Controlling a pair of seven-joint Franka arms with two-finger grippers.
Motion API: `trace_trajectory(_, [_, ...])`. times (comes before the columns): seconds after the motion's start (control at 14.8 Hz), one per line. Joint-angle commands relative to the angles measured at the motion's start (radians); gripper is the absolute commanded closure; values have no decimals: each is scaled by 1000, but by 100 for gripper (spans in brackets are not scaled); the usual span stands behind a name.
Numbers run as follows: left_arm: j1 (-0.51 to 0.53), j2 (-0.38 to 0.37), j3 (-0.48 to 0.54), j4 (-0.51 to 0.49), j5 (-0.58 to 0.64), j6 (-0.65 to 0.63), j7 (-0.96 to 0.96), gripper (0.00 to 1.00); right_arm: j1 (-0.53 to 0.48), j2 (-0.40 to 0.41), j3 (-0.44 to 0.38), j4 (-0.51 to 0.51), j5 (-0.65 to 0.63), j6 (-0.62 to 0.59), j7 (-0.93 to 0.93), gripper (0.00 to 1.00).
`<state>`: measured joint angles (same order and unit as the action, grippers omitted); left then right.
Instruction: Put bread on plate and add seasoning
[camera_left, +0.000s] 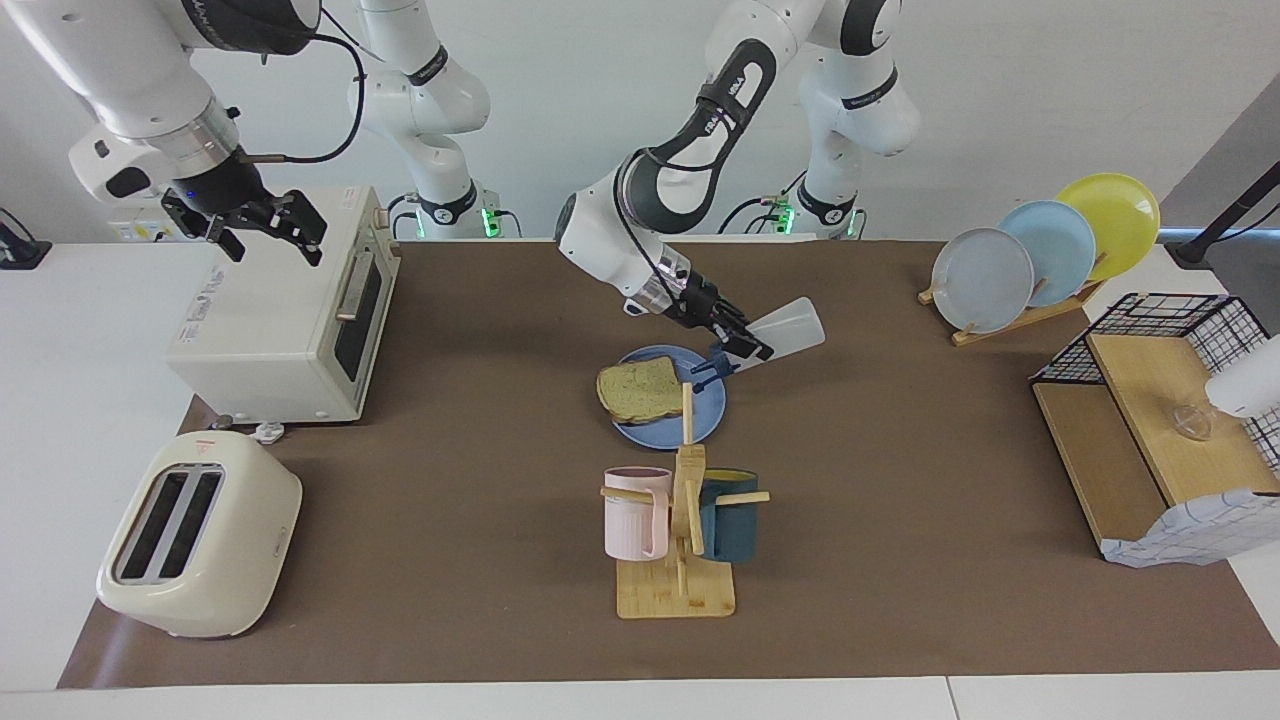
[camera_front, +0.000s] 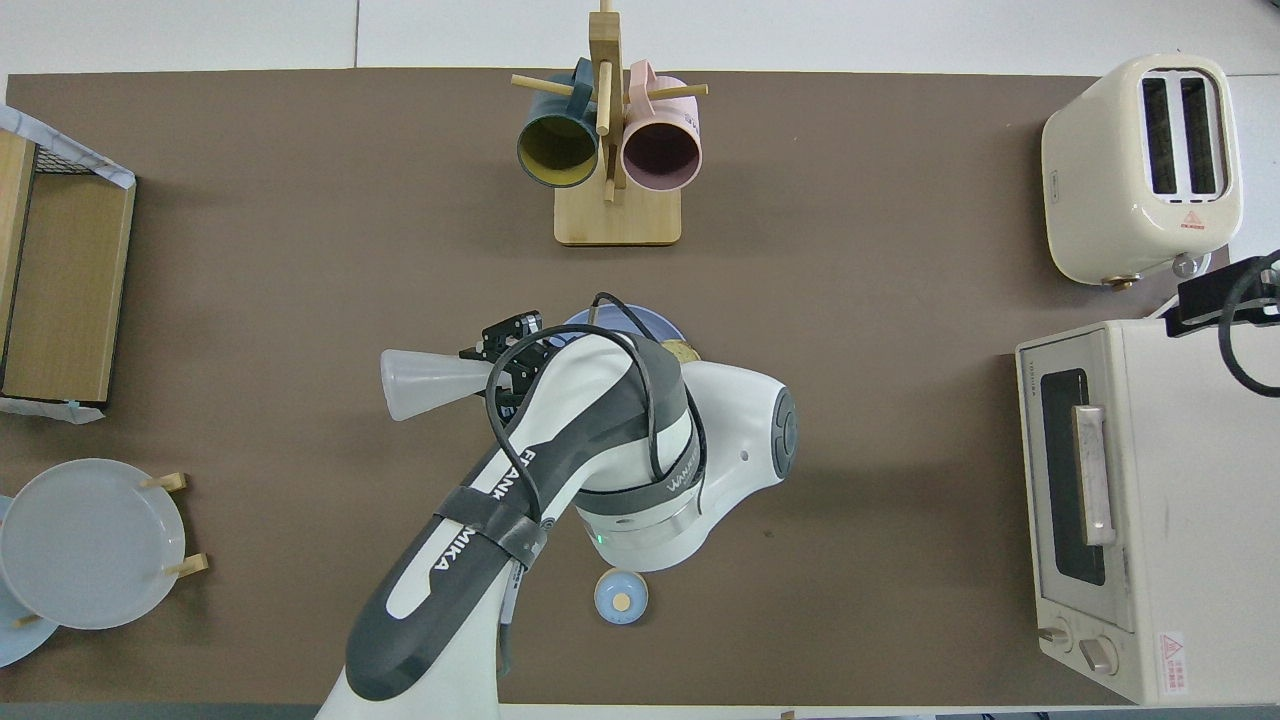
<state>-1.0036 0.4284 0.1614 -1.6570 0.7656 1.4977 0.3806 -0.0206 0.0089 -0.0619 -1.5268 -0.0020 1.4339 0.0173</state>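
Note:
The bread lies on the blue plate at the table's middle, on the part toward the right arm's end. My left gripper is shut on the seasoning bottle and holds it tilted over the plate's edge, navy cap down and wide base up toward the left arm's end. In the overhead view the left arm covers most of the plate; the bottle sticks out beside the gripper. My right gripper hangs open and empty over the toaster oven, waiting.
A mug tree with a pink and a teal mug stands just farther from the robots than the plate. A toaster, a plate rack, a wire basket shelf and a small domed bell are also on the table.

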Motion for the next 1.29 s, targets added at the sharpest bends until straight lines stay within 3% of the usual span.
trace_trajectory(0.0, [-3, 7, 1, 0, 38, -5, -5, 98, -10, -23, 8, -30, -6, 20, -19, 0])
trace_trajectory(0.61, [-148, 4, 1, 40, -77, -102, -5, 98, -10, -21, 8, -30, -6, 20, -19, 0])
trace_trajectory(0.88, [-132, 6, 1, 52, -69, -94, -6, 98, -10, -21, 8, -30, -6, 20, -19, 0])
trace_trajectory(1.22, [-27, 20, 3, 52, -29, -33, -6, 98, -10, -23, 8, -30, -6, 19, -19, 0])
